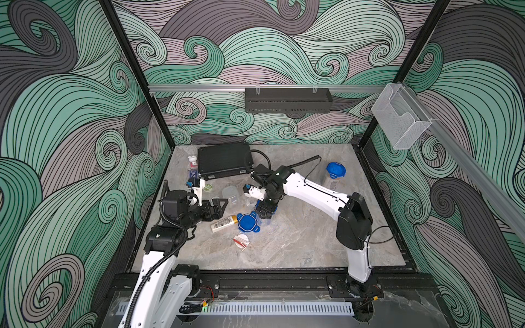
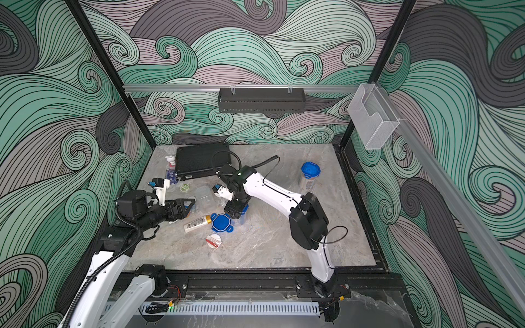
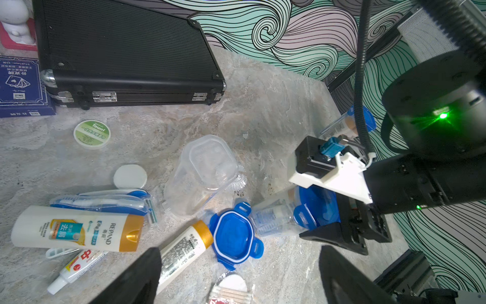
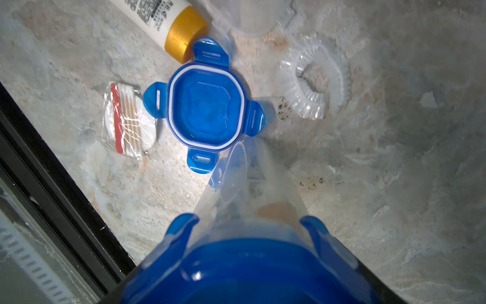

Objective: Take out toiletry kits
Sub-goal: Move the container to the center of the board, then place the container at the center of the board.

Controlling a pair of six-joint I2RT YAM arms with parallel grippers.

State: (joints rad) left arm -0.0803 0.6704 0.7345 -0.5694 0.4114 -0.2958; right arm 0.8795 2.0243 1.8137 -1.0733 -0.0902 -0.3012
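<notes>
On the stone table (image 1: 312, 244), the right gripper (image 3: 318, 210) is clamped across the shut lid (image 4: 249, 271) of a full upright jar (image 3: 273, 215). The left gripper (image 3: 236, 276) hovers near, jaws apart and empty. An emptied jar (image 3: 200, 173) lies beside, its kit scattered: white bottle (image 3: 76, 229), loose blue lid (image 4: 207, 105), toothpaste (image 3: 76, 265), swab packet (image 4: 128, 118). The second kit seems in hand; next, the left should pop the lid's tabs.

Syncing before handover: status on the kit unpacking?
Left gripper open, empty, near small bottle. Right gripper shut on lidded container, upright, kit inside. Loose blue lid right beside it.
</notes>
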